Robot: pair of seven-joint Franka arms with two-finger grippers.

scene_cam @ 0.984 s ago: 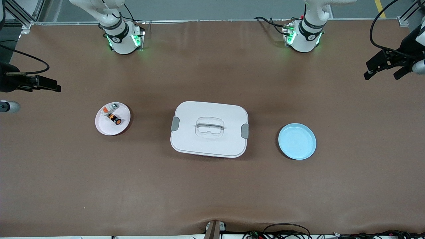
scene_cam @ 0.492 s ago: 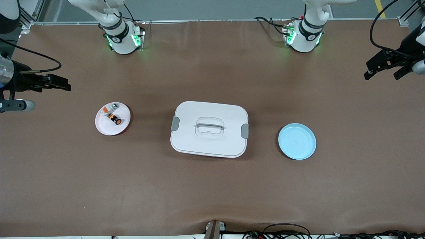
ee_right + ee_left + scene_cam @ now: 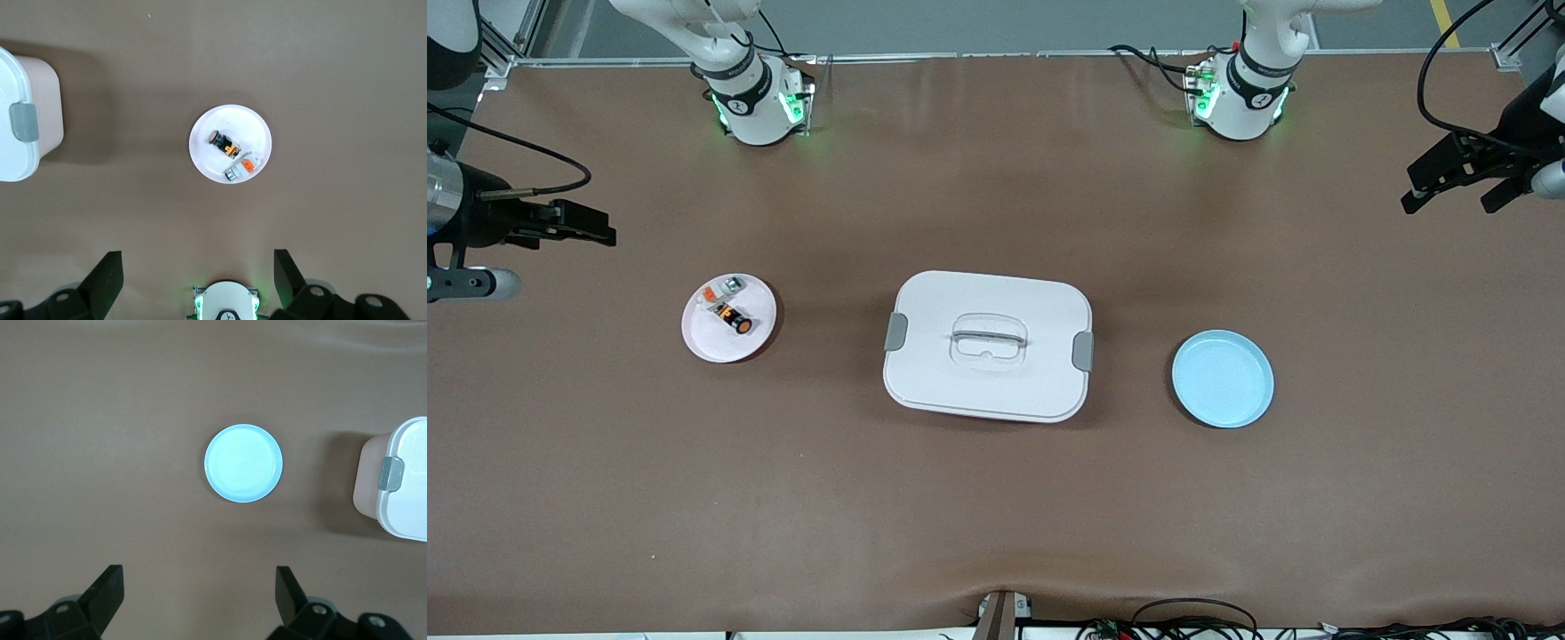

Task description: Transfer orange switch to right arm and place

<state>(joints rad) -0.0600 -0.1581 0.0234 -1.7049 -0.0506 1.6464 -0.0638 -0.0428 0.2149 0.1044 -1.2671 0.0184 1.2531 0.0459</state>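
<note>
Blue plate (image 3: 1223, 379): empty, toward left arm's end.
Lidded white box (image 3: 988, 346): table centre.
Orange switch (image 3: 735, 318): on white plate (image 3: 704, 342), touching a whitish-grey block (image 3: 721, 291); toward right arm's end.
Right gripper (image 3: 596, 226): fingers spread, empty, over right-arm edge, well apart from switch.
Left gripper (image 3: 1449, 178): spread, empty, over left-arm edge; waits.
Risks, est.: tiny part slips at handover; block nudged or grabbed w/ switch.

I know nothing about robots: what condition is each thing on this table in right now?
orange switch: lying on its side in the white dish, untouched.
whitish-grey block: lying beside it in the same dish.
white dish: upright, holding both parts.
blue plate: upright, bare.
white box: lid on.
left gripper: open, over bare table.
right gripper: open, over bare table.
</note>
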